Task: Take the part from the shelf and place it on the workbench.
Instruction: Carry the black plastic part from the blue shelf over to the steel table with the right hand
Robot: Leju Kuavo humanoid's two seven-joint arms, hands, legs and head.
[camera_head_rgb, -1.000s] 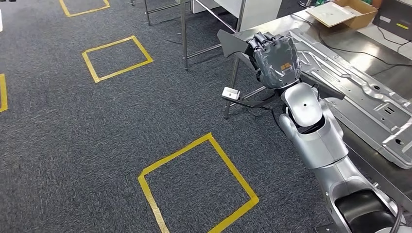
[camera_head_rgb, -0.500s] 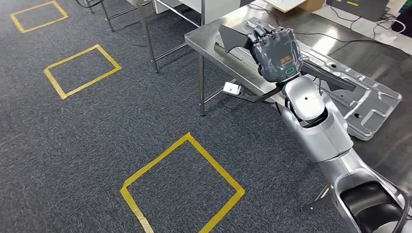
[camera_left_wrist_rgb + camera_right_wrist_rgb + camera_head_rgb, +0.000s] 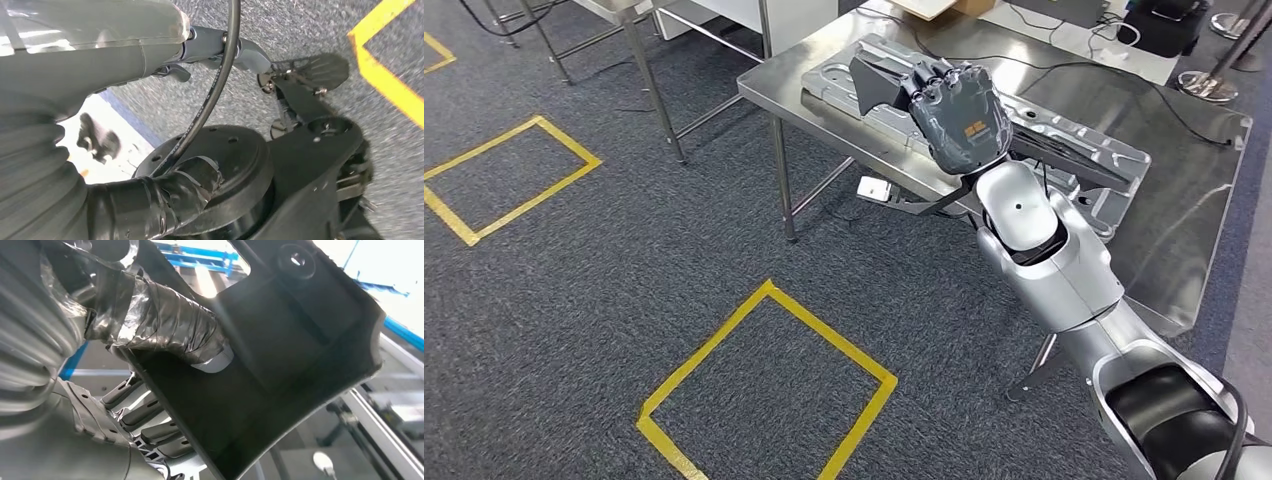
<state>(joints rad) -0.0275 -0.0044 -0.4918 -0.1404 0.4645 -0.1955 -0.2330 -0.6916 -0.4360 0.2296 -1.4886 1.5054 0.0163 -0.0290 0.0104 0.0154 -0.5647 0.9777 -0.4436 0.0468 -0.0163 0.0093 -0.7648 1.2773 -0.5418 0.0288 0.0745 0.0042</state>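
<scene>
My right hand (image 3: 959, 120) grips a long black part (image 3: 879, 80) and holds it above the steel workbench (image 3: 1184, 200). The part's wide end sticks out to the left of the hand; its thin end (image 3: 1069, 158) runs right, over a large stamped metal panel (image 3: 1114, 165) lying on the bench. In the right wrist view the taped thumb (image 3: 170, 325) presses on the black part (image 3: 290, 350), with the hand's fingers below it. My left hand (image 3: 100, 55) hangs over the carpet, and its fingers cannot be made out.
Yellow tape squares (image 3: 764, 390) mark the grey carpet. A small white camera is mounted on an arm at my right wrist. More table legs (image 3: 649, 80) stand at the back left. Cables (image 3: 1124, 90) and a cardboard box (image 3: 944, 8) lie at the bench's far side.
The camera has turned, so the workbench has shifted left, toward the picture's middle. My right hand still holds the black part, now over the metal panel.
</scene>
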